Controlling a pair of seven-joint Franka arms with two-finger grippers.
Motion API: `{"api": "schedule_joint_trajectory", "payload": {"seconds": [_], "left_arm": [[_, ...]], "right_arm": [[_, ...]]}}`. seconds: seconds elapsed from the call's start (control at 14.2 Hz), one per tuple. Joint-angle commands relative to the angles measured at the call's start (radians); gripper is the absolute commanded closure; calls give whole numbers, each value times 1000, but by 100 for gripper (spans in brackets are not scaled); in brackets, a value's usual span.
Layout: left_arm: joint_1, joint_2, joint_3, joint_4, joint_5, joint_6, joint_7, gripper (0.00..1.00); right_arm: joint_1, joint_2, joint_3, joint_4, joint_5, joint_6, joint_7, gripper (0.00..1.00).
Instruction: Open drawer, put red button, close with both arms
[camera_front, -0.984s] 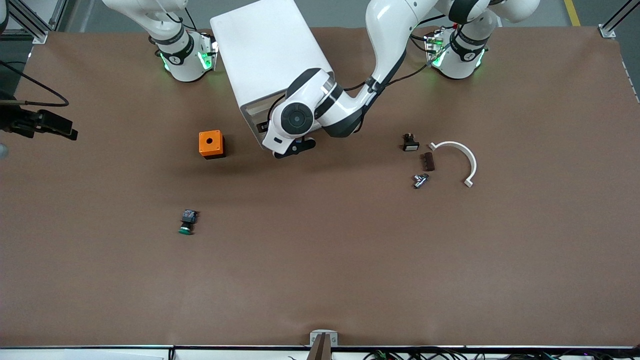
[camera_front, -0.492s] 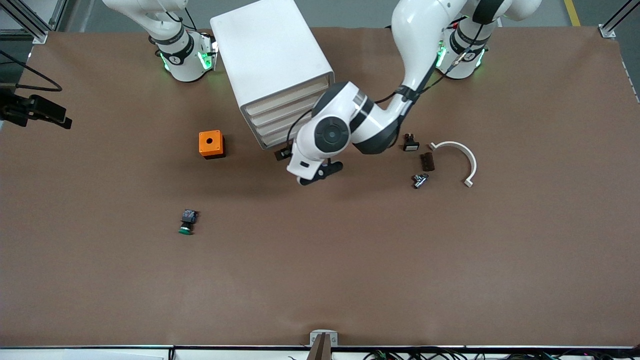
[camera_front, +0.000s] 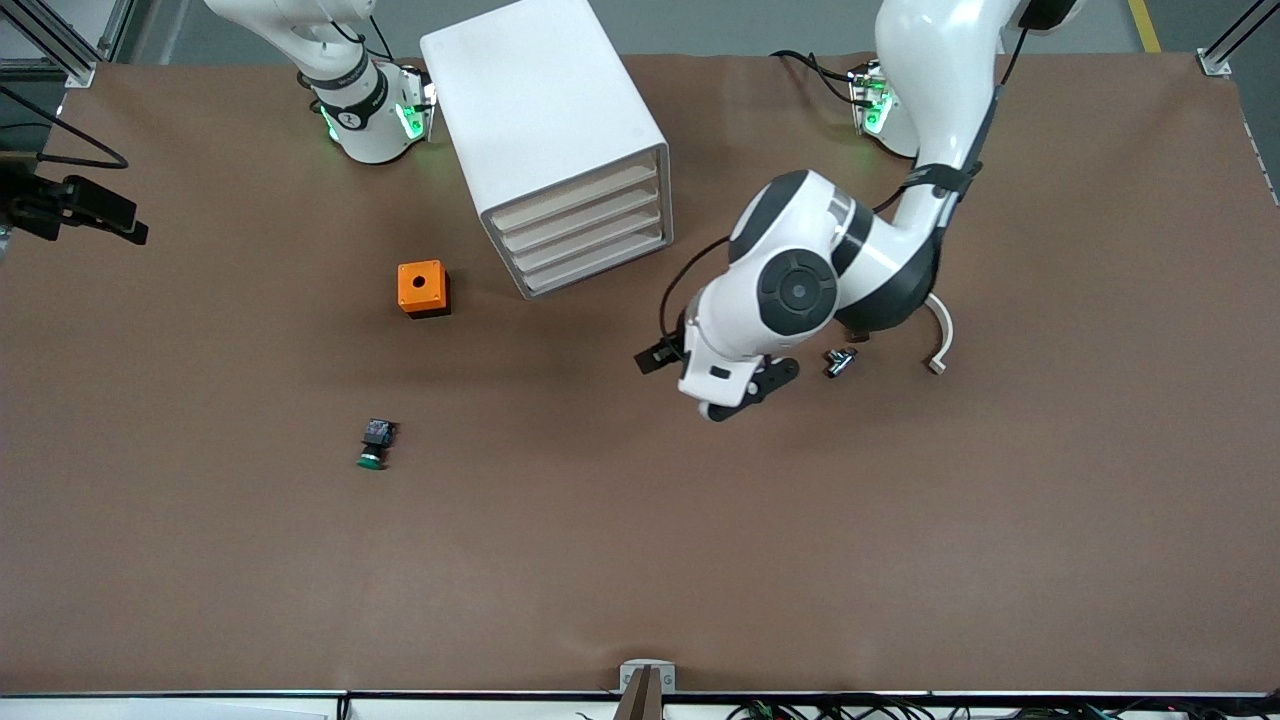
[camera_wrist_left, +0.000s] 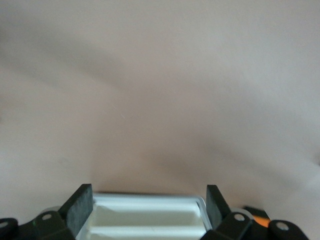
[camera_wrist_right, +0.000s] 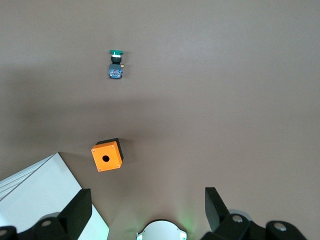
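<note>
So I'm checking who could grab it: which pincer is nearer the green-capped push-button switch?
Left. The left pincer hangs over bare table toward the left arm's end from the green-capped push-button switch; the right pincer is at the left edge of the front view, high above.

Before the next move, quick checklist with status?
1. Any drawer open: not ok, all four shut in the cabinet.
2. Location of red button: cannot tell, none in view.
3. Empty left gripper, over bare table, fingers open: ok.
4. Empty right gripper, high over the table, fingers open: ok.
5. Space in front of the drawers free of the orange box: ok.
</note>
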Motion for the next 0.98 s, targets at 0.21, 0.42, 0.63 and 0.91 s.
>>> {"api": "schedule_joint_trajectory", "payload": {"seconds": [0.21, 0.42, 0.63, 0.91], "left_arm": [[95, -84, -5, -17, 43, -73, 57, 0], [179, -161, -3, -19, 69, -206, 234, 0], [268, -258, -8, -22, 145, -347, 438, 0], [386, -327, -9, -37, 204, -450, 626, 0]], "right_arm": [[11, -93, 13, -111, 6, 55, -10, 0], [10, -160, 11, -209, 6, 129, -10, 0], [10, -166, 11, -220, 6, 157, -12, 0], [10, -166, 11, -219, 6, 192, -72, 0]]}}
